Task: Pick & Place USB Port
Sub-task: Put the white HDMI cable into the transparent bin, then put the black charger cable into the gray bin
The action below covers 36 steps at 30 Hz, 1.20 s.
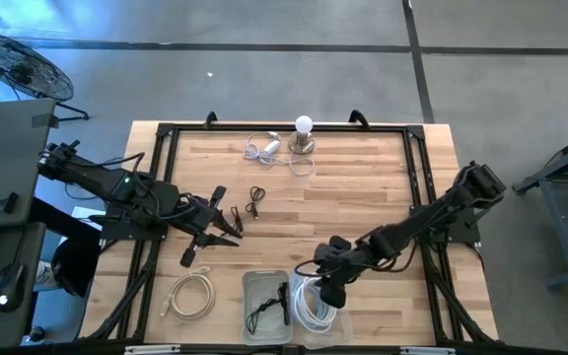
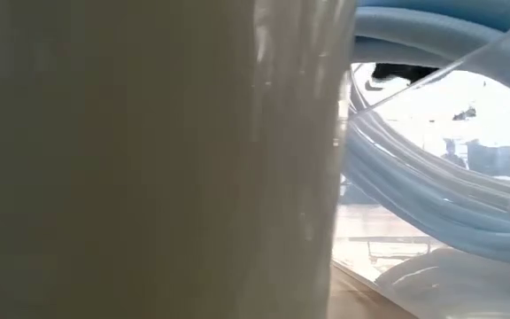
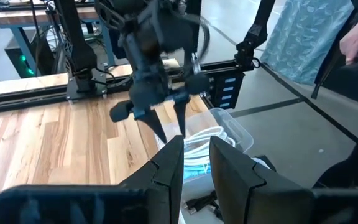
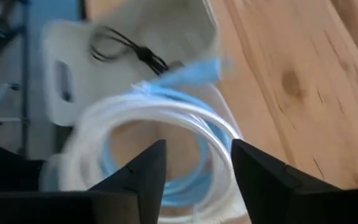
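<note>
White cable [image 4: 160,134] coiled flat in right bin [image 1: 335,320], no clear long axis. Right gripper [image 4: 194,165] just above it, fingers spread, holding nothing. Left gripper [image 1: 227,225] mid-table, nearly closed, empty.

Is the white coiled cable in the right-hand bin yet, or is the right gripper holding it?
In the bin. The white coiled cable lies inside the right bin; the right gripper is above it, fingers apart and empty.

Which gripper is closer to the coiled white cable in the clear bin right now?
The right gripper. It hangs right over the coiled white cable in the clear bin, jaws open. The left gripper sits farther off, over bare table beside a small black cable.
</note>
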### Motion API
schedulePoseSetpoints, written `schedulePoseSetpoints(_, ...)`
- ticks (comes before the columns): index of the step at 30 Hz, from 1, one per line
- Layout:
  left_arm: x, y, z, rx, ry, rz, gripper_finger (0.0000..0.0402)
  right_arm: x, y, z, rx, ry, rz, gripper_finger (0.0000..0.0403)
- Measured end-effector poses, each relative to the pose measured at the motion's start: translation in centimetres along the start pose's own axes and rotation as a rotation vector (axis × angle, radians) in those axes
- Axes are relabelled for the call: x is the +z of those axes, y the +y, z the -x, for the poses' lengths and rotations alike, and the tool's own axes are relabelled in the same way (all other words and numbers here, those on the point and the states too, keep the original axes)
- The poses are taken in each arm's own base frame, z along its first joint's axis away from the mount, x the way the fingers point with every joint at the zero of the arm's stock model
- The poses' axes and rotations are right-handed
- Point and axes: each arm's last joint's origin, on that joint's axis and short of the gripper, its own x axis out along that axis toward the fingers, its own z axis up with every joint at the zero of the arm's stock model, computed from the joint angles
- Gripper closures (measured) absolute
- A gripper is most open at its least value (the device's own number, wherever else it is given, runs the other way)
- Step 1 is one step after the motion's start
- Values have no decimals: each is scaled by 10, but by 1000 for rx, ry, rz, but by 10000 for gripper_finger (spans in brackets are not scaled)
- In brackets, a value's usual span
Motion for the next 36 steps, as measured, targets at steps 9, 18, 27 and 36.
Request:
schedulePoseSetpoints(9, 1, 3, 5, 79, -8, -30, 326, 34, 20, 54, 268, -304, 93, 208)
schedulePoseSetpoints(18, -11, 13, 33, 347, 89, 31, 326, 56, 29, 132, 384, -718, 280, 207)
schedulePoseSetpoints(27, -34, 16, 53, 431, 258, 290, 325, 64, 12, 157, 266, -795, 368, 205)
schedulePoseSetpoints(36, -45, 16, 58, 456, 364, 346, 323, 70, -7, 148, 209, -691, 442, 205)
